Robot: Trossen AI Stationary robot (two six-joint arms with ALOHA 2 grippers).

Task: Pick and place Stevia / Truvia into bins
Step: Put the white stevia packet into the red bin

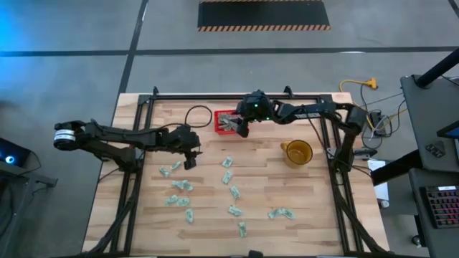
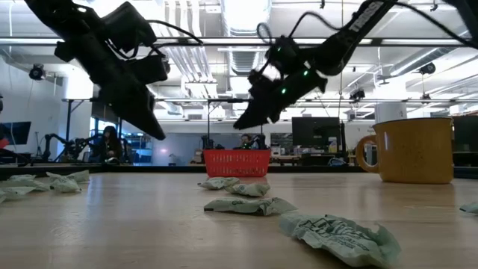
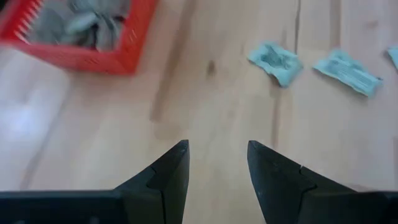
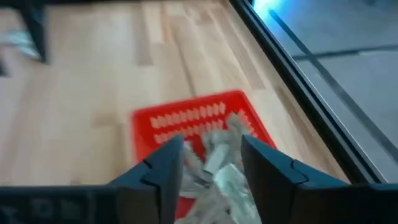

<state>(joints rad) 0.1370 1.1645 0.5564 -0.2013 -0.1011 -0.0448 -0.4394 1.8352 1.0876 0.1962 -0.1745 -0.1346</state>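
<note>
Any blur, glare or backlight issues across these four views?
Left wrist view: red basket smeared by motion blur, sachets soft. Right wrist view: soft overall, blue glare at the top. Low view: arms backlit into silhouettes by ceiling lights, nearest sachet out of focus. High view: blue glow at the left edge, table evenly lit.

From above, the right hand (image 1: 238, 129) covers part of the small red latticed plastic basket (image 1: 221, 116); the pale green paper sachets (image 4: 214, 163) heaped inside blur together, uncountable.

Bare wood between red basket (image 1: 226, 122) and mug (image 1: 297, 153); sachets (image 1: 231, 191) litter the middle.
</note>
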